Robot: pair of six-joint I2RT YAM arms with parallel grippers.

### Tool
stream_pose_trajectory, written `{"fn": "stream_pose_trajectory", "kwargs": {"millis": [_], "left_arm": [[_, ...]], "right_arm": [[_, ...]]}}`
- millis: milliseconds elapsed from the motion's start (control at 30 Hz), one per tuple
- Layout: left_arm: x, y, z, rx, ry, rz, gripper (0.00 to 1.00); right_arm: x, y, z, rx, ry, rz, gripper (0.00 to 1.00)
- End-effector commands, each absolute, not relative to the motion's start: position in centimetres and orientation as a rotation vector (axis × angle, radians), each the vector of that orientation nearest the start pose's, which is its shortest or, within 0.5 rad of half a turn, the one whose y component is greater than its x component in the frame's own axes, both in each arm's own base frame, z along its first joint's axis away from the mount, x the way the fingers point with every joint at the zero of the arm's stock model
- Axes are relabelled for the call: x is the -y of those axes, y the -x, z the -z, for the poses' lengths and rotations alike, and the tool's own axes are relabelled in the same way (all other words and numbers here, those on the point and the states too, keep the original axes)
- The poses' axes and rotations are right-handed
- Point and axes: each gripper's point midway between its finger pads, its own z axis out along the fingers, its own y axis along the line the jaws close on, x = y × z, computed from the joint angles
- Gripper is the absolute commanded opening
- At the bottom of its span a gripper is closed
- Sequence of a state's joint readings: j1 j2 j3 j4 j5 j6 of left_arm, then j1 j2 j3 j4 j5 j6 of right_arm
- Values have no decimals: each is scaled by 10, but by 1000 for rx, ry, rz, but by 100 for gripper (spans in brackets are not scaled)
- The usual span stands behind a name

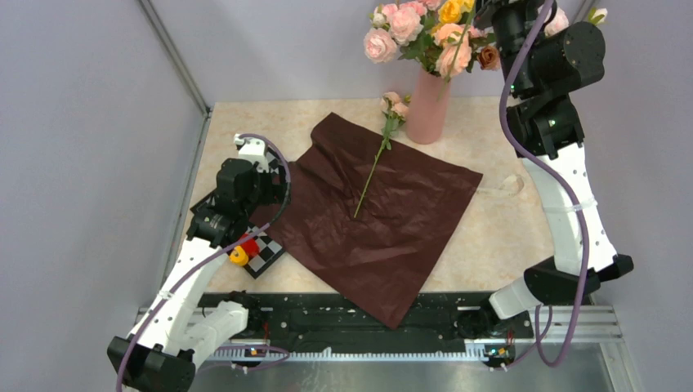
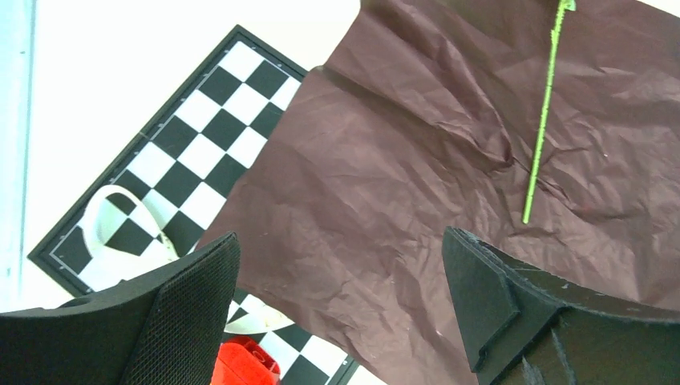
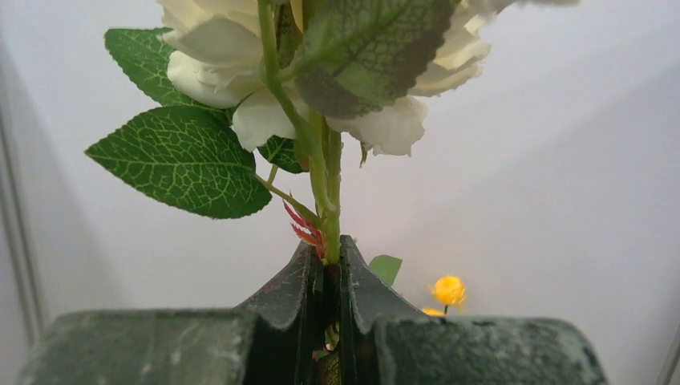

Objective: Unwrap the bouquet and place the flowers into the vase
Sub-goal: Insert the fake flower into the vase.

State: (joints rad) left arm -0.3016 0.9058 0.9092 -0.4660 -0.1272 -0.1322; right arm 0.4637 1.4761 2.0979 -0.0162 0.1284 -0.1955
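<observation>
Top: looks like you're doing the insert step. Vase is sitting below-left of right arm, one flower lying on paper. Left wrist: left gripper is hanging spread over paper. Right wrist: right gripper is pinching a stem. Next call: lowering it into the neck.

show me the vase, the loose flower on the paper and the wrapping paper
vase (image 1: 427, 113), top view, middle of its pink body
loose flower (image 1: 374, 167), top view, midway along its stem
wrapping paper (image 1: 400, 237), top view, bare centre of the sheet
</observation>
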Motion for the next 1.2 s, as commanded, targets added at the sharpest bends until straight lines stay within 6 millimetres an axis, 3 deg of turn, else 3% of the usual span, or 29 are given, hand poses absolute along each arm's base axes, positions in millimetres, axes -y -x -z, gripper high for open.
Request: {"fn": "stream_pose_trajectory", "kwargs": {"millis": [0,133,533,867,1167], "left_arm": [[59,-300,-248,-1968,-71,52,99],[58,-302,-240,-1985,-70,46,99],[61,-302,-233,-2009,-77,73,99],[60,-301,-235,-2002,-73,73,99],[60,-299,-235,-1998,-70,76,99]], "right_arm": [[-117,-340,-735,-739,126,-174,0],[-114,-340,-750,-678,97,-253,0],[-150,-320,-761,-592,180,-547,0],[-126,-294,-786,-477,106,-505,0],[-107,-311,-791,-436,25,-355,0]]}}
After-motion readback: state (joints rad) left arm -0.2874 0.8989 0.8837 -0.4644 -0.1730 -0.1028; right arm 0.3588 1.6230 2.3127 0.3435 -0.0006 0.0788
